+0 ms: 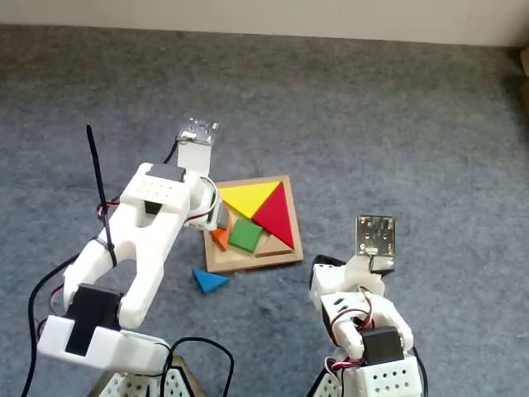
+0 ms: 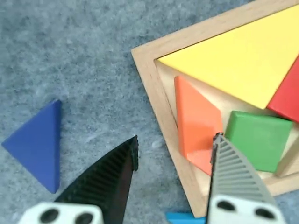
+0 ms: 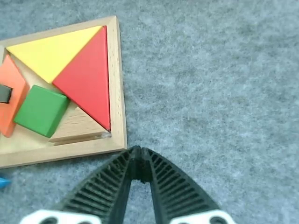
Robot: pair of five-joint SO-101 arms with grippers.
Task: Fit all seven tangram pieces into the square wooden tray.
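The left wrist view showed a dark blue triangle [image 2: 37,147] lying on the grey carpet [image 2: 84,56], apart from the tray [image 2: 148,79], where the high view had the left arm in front of that spot. The high view showed a light blue triangle [image 1: 208,279] whole, on the carpet just off the tray corner nearest the left arm, while the left wrist view caught an edge of it. The right wrist view showed a plain wooden triangle [image 3: 77,122] lying in the tray against the red triangle [image 3: 88,81] and beside the green square [image 3: 41,109], with the yellow triangle [image 3: 53,51] beyond them. The left gripper [image 2: 175,139] stood wide apart and held nothing, straddling the tray's rim: its black finger [image 2: 112,177] over the carpet outside, its grey finger [image 2: 229,172] inside with the tip at the orange piece [image 2: 196,119]. The right gripper [image 3: 140,158] was pressed closed and empty, over the carpet just beside the tray
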